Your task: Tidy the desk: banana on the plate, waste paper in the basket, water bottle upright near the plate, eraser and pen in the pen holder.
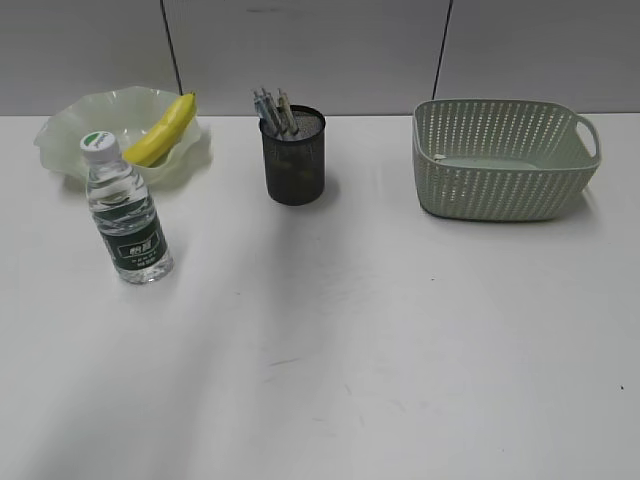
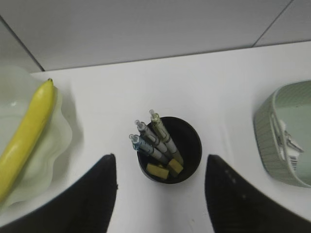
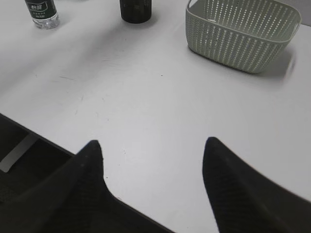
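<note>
White desk (image 1: 400, 350), grey panel wall behind the far edge, nothing loose on the near half.

Basket (image 1: 500, 160) at the far right corner: light, stiff plastic, best taken by a handle cut-out. Waste paper (image 2: 290, 145) lies inside it, seen from my left wrist as a white scrap with dark print; soft and very light.

Plate (image 1: 70, 125) at the far left corner, thin with a wavy rim, likely brittle, so lift under the rim. Banana (image 1: 165, 128) lies across it, soft and easily bruised, so grip mid-body lightly.

Water bottle (image 1: 125, 212) stands upright just in front of the plate, full-looking so fairly heavy, slick; grip around the label.

Pen holder (image 1: 295, 155) at mid far edge, stiff mesh and light. Pens (image 2: 158, 141) stand in it, with two yellowish eraser pieces (image 2: 165, 168) at the bottom; I judge them rubbery.

My left gripper (image 2: 160, 194) is directly above the holder, jaws spread wide either side of it, empty. My right gripper (image 3: 153, 174) is over the near edge, well apart from everything, jaws wide, empty.

Everything looks placed.
</note>
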